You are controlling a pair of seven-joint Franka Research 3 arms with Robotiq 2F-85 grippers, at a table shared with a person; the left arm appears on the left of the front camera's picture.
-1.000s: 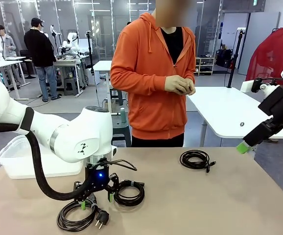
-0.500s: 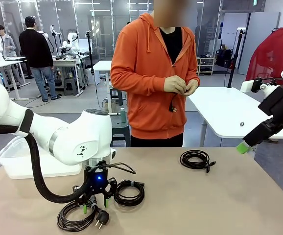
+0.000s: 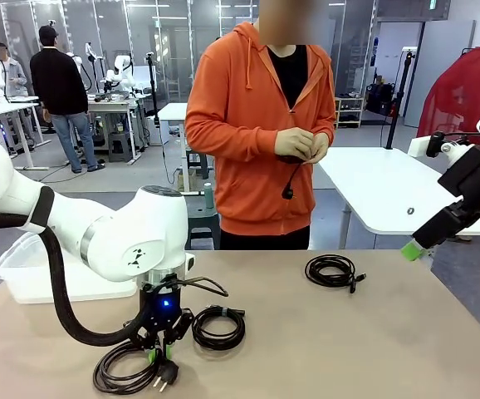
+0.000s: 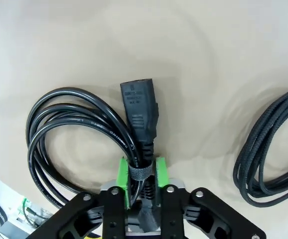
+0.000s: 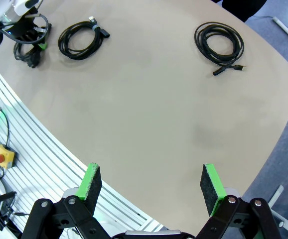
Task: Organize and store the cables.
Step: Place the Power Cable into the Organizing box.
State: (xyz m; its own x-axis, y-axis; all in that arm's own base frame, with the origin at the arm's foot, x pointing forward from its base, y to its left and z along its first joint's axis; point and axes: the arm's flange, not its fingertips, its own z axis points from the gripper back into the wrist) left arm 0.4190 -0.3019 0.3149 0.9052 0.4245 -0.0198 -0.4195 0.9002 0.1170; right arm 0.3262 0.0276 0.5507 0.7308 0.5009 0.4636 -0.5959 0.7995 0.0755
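My left gripper (image 3: 159, 352) is down at the table's near left, shut on the banded part of a black power cable coil (image 3: 126, 371). In the left wrist view the green pads (image 4: 121, 180) squeeze the band, with the coil (image 4: 59, 129) and its plug (image 4: 139, 107) lying ahead. A second coil (image 3: 219, 327) lies just right of it, and a third coil (image 3: 331, 271) sits near the table's far edge. The person's hands (image 3: 301, 145) hold another cable (image 3: 289, 181) that dangles. My right gripper (image 5: 151, 182) hangs open, high off the table's right edge.
A white plastic bin (image 3: 22, 268) stands at the table's left edge behind my left arm. White tables stand behind the person. From the right wrist view the tan tabletop (image 5: 149, 109) stretches between the coils.
My left gripper has dropped slightly and shut on the power cable coil's banded section. The person has let one end of their cable hang down from their hands.
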